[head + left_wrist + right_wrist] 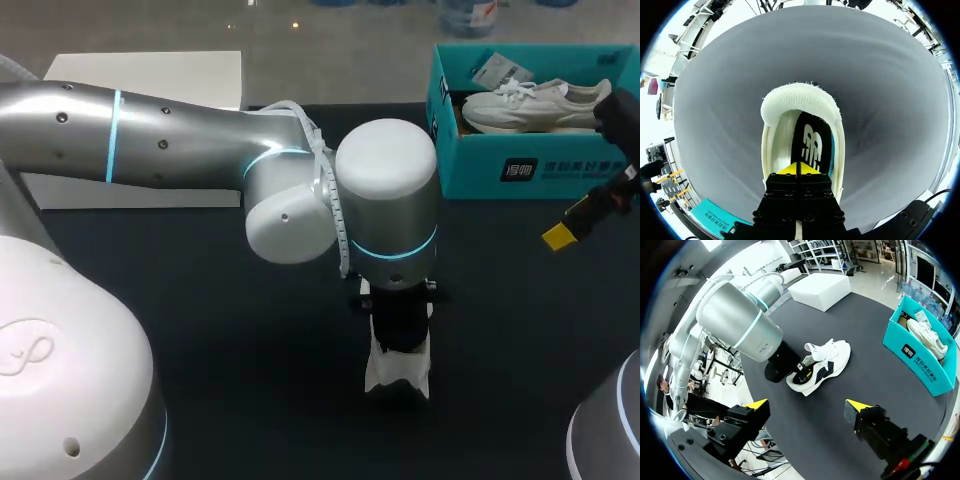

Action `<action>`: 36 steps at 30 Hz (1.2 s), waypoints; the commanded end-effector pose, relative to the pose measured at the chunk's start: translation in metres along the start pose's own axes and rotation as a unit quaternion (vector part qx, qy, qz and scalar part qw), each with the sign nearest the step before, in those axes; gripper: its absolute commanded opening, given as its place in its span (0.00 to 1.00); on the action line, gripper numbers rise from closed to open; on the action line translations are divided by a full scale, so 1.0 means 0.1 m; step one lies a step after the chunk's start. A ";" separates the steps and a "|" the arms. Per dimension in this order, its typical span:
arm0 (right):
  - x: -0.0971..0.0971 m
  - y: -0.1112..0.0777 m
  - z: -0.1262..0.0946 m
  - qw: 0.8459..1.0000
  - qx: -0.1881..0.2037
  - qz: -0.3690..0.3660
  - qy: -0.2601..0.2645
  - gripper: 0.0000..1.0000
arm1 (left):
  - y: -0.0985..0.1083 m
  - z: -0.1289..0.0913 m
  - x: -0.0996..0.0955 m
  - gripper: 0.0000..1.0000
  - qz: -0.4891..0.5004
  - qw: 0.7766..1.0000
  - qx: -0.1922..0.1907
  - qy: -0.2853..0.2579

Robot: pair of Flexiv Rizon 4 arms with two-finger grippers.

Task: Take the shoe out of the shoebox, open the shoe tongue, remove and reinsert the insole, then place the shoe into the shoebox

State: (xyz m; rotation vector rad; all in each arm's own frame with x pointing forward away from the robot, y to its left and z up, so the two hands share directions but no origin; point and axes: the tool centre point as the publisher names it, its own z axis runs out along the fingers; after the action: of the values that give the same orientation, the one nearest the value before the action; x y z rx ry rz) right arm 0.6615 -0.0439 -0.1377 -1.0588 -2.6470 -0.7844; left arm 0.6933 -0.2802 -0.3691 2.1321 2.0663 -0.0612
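A white shoe (398, 368) (822, 365) lies on the dark table (250, 330) near the middle. My left arm comes down over it from above. In the left wrist view my left gripper (799, 169) is inside the shoe's opening, its yellow tips shut together on the black insole (812, 142). Whether the tips pinch the insole, I cannot tell. The padded heel collar (800, 100) lies just ahead of them. My right gripper (807, 405) hangs open above the table, to the shoe's right, with nothing between its fingers. One yellow fingertip (558, 236) shows in the head view.
A teal shoebox (520, 175) (920, 365) stands at the back right with a second white shoe (535, 105) in it. A white box (150, 80) (820, 290) sits at the back left.
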 end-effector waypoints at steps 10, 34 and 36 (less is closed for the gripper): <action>-0.01 0.01 0.01 1.000 0.001 0.000 0.000 1.00 | -0.19 0.33 0.12 0.00 0.001 1.000 0.023 0.021; -0.01 0.01 0.01 1.000 0.001 0.000 0.000 1.00 | 0.32 -0.24 -0.01 0.00 0.036 0.998 -0.049 0.018; -0.01 0.01 0.01 1.000 0.001 0.000 0.000 1.00 | 0.34 -0.24 -0.01 0.00 0.038 0.998 -0.053 0.019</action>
State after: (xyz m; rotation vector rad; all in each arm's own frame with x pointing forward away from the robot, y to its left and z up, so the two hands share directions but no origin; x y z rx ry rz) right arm 0.6608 -0.0443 -0.1380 -1.0586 -2.6470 -0.7877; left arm 0.7247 -0.2766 -0.3420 2.1582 1.9620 0.0856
